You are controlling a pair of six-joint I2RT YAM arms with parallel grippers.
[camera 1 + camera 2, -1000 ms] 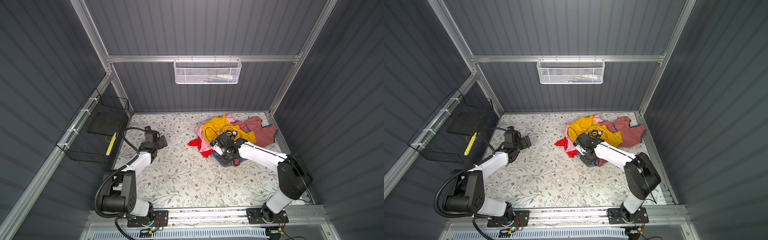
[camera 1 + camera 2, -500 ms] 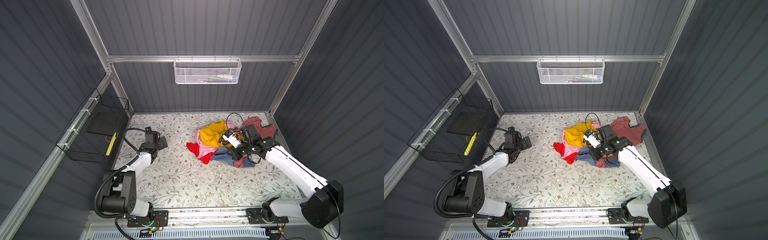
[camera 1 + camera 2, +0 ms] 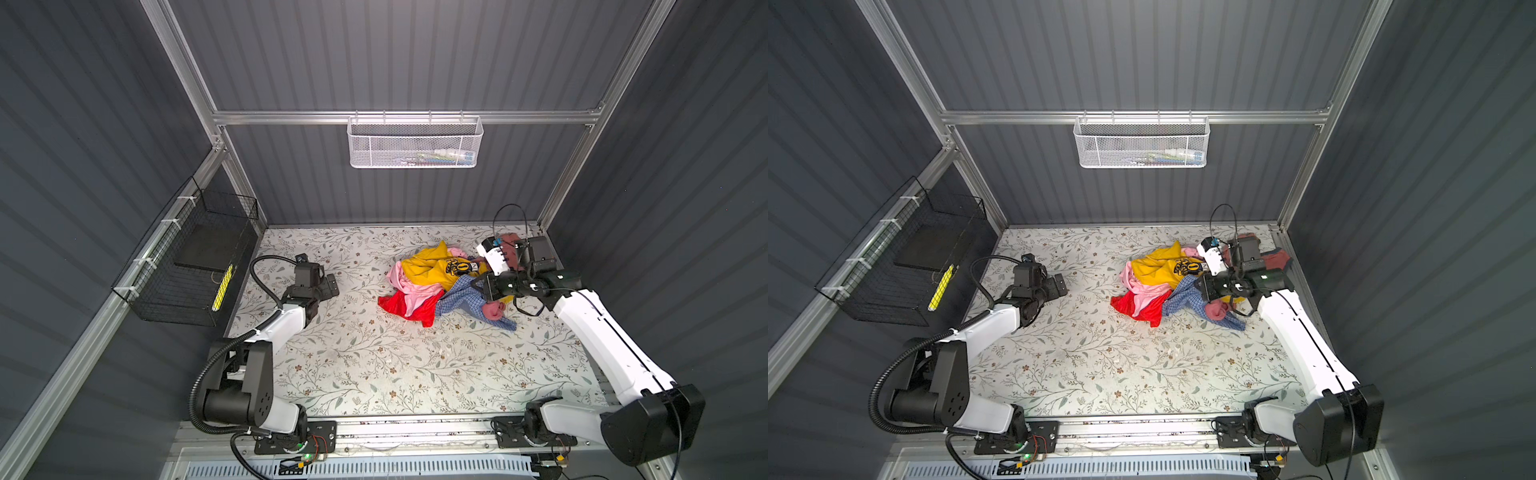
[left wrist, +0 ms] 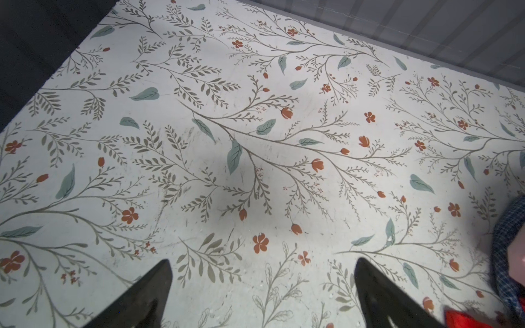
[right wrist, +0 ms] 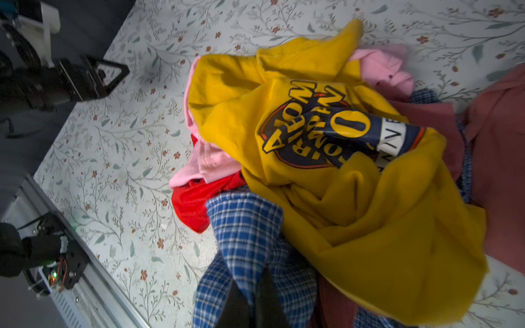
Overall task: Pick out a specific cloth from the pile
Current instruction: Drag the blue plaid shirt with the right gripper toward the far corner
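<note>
Swinging aside, the right tool [image 5: 253, 279], pinching the cloth [image 5: 244, 227], has dragged it partly out of the pile [image 3: 409, 291]. The yellow T-shirt [image 5: 312, 136] just ahead of that tool still overlaps it; the left tool [image 4: 262, 265] sits spread.

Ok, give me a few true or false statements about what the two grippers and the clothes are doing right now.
1. The right gripper is shut on the blue checked shirt. True.
2. The left gripper holds a garment. False: it is open and empty, over bare tabletop, apart from the pile.
3. The yellow T-shirt lies partly over the blue checked shirt. True.
4. The white mesh basket stands on the tabletop. False: it hangs from the rail above.
</note>
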